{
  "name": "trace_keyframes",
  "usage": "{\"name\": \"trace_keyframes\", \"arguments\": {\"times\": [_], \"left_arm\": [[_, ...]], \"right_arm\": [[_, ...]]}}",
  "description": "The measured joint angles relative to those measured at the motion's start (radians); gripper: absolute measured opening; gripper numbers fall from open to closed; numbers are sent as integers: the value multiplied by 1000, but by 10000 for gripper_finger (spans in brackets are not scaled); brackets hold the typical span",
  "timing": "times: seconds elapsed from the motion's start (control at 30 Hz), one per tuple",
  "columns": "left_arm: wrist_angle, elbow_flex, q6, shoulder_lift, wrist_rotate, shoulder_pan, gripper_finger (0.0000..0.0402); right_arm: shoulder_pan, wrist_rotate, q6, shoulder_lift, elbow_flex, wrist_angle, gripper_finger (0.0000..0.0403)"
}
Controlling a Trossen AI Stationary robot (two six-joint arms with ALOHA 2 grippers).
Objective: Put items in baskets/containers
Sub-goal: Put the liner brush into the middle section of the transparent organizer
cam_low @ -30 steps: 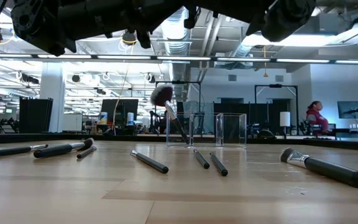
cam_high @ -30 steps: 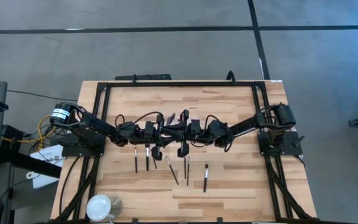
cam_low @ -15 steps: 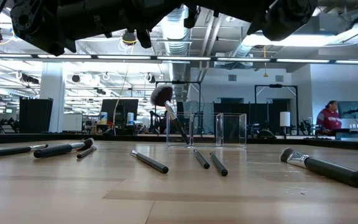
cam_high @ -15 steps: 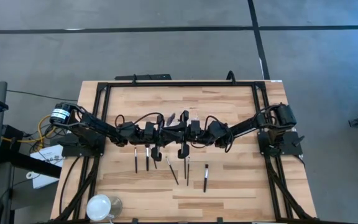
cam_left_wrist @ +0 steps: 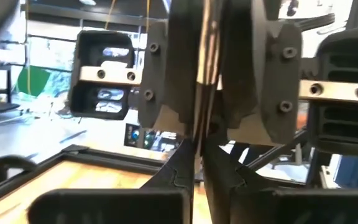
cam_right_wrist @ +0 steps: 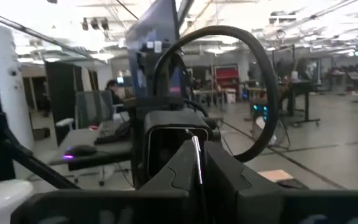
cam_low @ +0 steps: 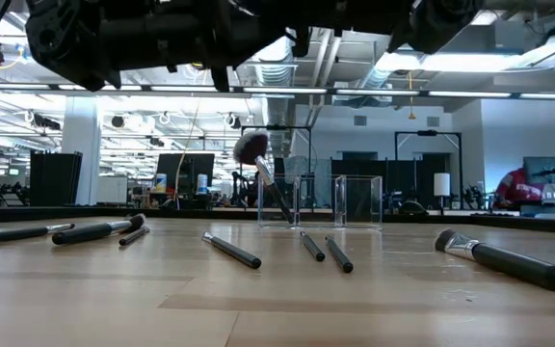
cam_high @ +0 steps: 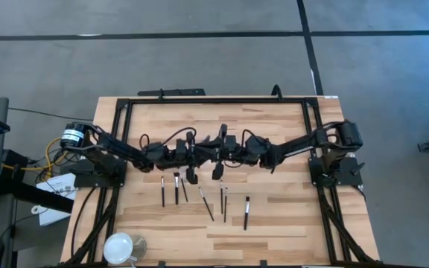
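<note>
Your overhead shot is evenly lit and pretty flat, with barely any shadow on the wooden table point(cam_high: 274, 223) and no glare off the grey floor. At table height you're shooting into bright ceiling strip lights point(cam_low: 509, 60) in the upper right of the frame, so the arms along the top go near-black. The nearest brush point(cam_low: 509, 260) at lower right looks soft. Both wrist shots are blurry up close: the dark fingers point(cam_left_wrist: 229, 180) smear, and the backgrounds are bright and hazy.
</note>
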Motion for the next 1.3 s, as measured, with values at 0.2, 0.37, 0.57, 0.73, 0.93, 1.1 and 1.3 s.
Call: {"name": "trace_keyframes", "arguments": {"times": [0.2,0.37,0.57,0.73,0.93,1.1,1.3], "left_arm": [[-13,0,-1,-1,5,26,16],[-27,-2,-2,-1,-2,27,18],[-49,-3,-2,-1,-27,30,20],[-64,-3,-3,-1,-19,29,20],[-87,-3,-3,-1,-11,28,21],[-124,-4,-3,-1,-11,28,21],[-130,-4,-7,-1,-7,27,21]], "right_arm": [[-4,9,-2,-40,-2,-52,11],[-4,44,-2,-71,-2,-126,8],[1,47,3,-78,-2,-172,7],[0,50,1,-78,-2,-177,4],[0,51,-41,-84,-2,-187,37],[16,91,-113,-151,-1,-291,70],[46,253,-61,-253,0,-644,100]]}}
